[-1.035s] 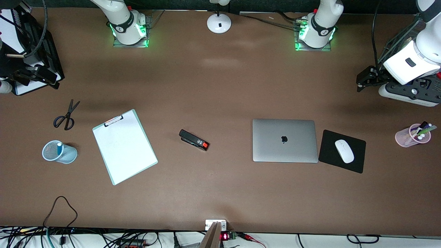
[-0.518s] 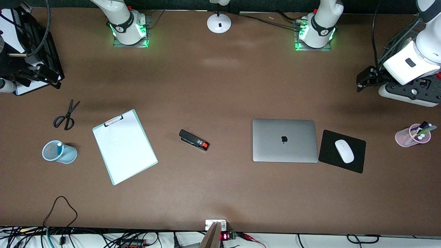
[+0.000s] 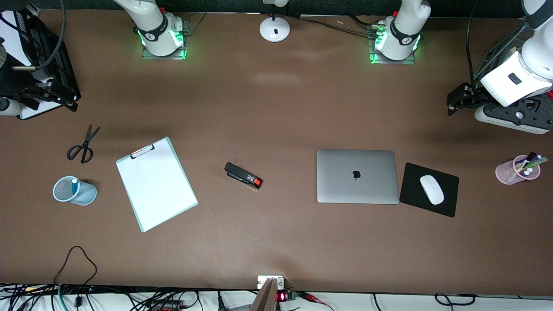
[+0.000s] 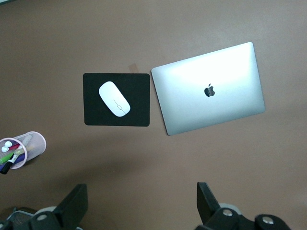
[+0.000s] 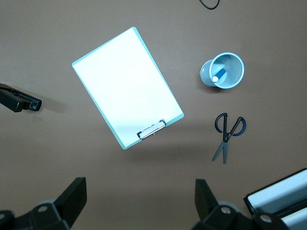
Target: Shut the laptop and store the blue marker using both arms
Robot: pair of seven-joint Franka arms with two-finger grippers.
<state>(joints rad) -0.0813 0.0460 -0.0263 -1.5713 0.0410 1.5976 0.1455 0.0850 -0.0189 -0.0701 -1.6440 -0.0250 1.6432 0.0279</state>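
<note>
Both pincers stand wide and hold nothing: the left pincer hangs high over the left arm's end of the bench, the right pincer high over the right arm's end, and each arm waits. The laptop lies with its lid already down, toward the left arm's end just beside the black mouse pad, and the blue marker stands in the blue mesh cup near the right arm's end. Judged from this, both steps look done, so the next move likely calls only for keeping the arms clear.
</note>
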